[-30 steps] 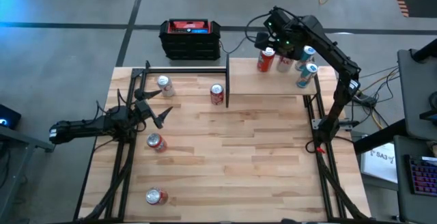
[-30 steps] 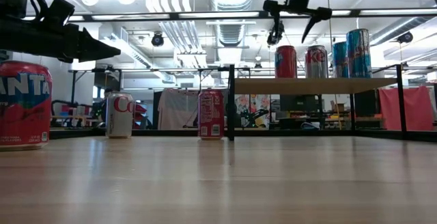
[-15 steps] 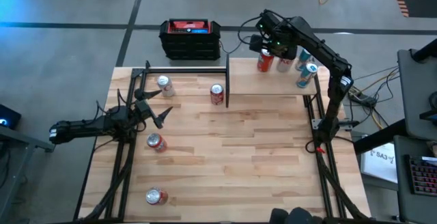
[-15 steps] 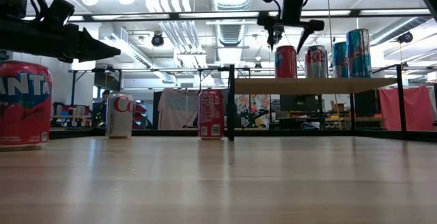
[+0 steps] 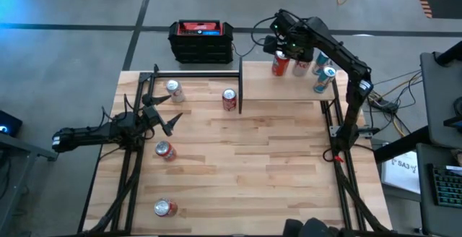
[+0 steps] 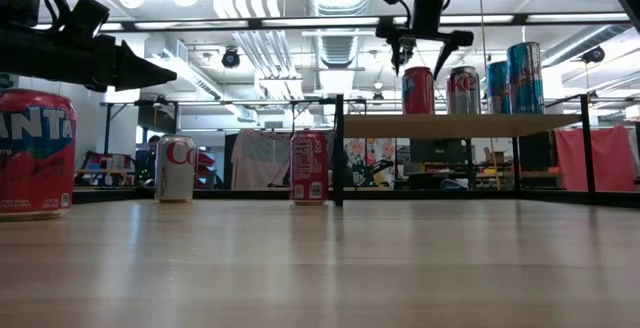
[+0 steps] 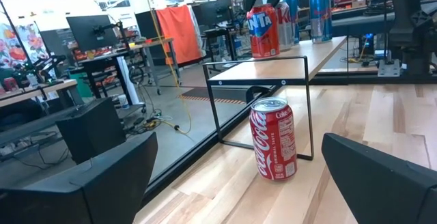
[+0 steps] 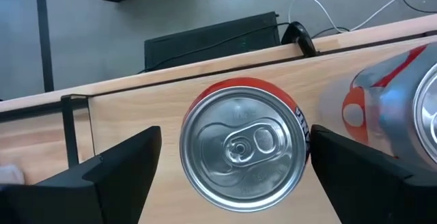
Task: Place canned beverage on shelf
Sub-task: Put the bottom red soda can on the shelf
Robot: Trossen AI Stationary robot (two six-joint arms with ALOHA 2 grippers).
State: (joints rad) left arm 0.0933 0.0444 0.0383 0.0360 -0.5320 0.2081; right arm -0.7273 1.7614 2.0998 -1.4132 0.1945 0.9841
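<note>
the shelf (image 5: 285,85) stands at the far right corner of the desk (image 5: 245,165), a pale board on thin black posts, and four cans stand on it in a loose group near its far edge. the red can (image 5: 280,64) is the leftmost of them; beside it are a silver can (image 5: 301,66) and two tall blue cans (image 5: 323,79), all upright. the right claw (image 5: 286,43) hangs just above the red can, pointing down, its fingers spread wide and clear of the can; in the right wrist view the can's silver top (image 8: 244,152) sits between the two dark fingers (image 8: 116,173) with a gap on the left and almost none on the right, and in the low view the claw (image 6: 420,53) is a little above the can's rim (image 6: 418,70), not touching. the left claw (image 5: 167,118) waits over the left part of the desk, held off the surface, also spread open and holding nothing. four more cans stand on the desk itself: a white can (image 5: 174,90) and a red cola can (image 5: 229,100) near the far edge, the cola can just beside the shelf's black post (image 5: 240,85), a red can (image 5: 166,150) near the left claw, and another red can (image 5: 164,208) at the near left corner. a black-and-red box (image 5: 201,40) sits on the floor beyond the desk.
</note>
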